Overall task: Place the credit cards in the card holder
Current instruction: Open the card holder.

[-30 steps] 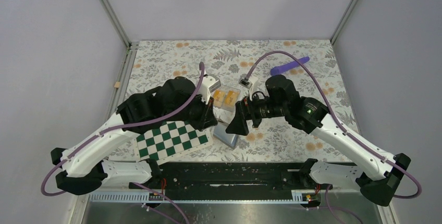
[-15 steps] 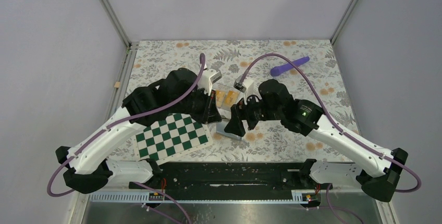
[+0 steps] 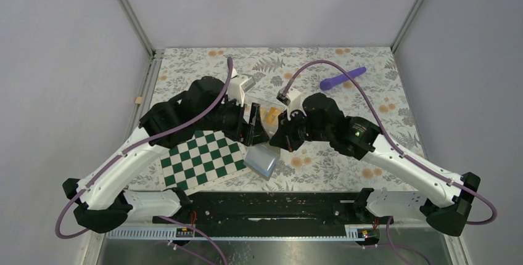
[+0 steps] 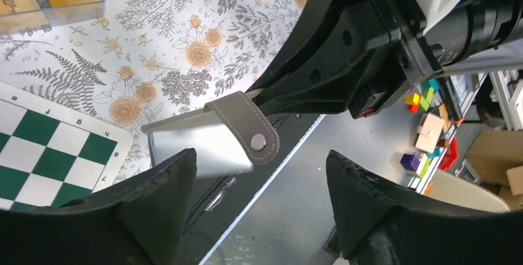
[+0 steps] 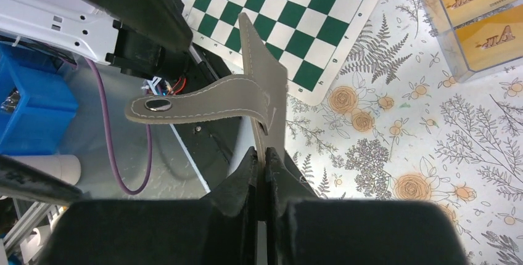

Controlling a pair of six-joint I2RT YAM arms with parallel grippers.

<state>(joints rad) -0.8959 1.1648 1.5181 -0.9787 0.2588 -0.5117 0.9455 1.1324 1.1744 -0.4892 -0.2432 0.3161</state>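
1. The right claw (image 5: 265, 157) is clamped tight on one edge of the grey card holder (image 5: 266, 86), fingers pinched flat against it.
2. The card holder stands on edge in that grip, and its strap (image 5: 210, 101) curls out sideways with the metal snap (image 5: 159, 104) at the tip.
3. The left claw (image 4: 259, 160) gapes wide with nothing between its fingers; the card holder sits just ahead of it.
4. From above, the card holder is close to the near edge of the bench (image 3: 203, 61), about midway along, just beside the right corner of the chessboard (image 3: 200, 157).
5. The credit cards (image 3: 269, 114), orange-yellow, lie side by side in a clear box (image 5: 432, 0) around the middle of the bench, just behind both claws and apart from the card holder.
6. A purple rod (image 3: 342, 78) lies off toward the far right corner.
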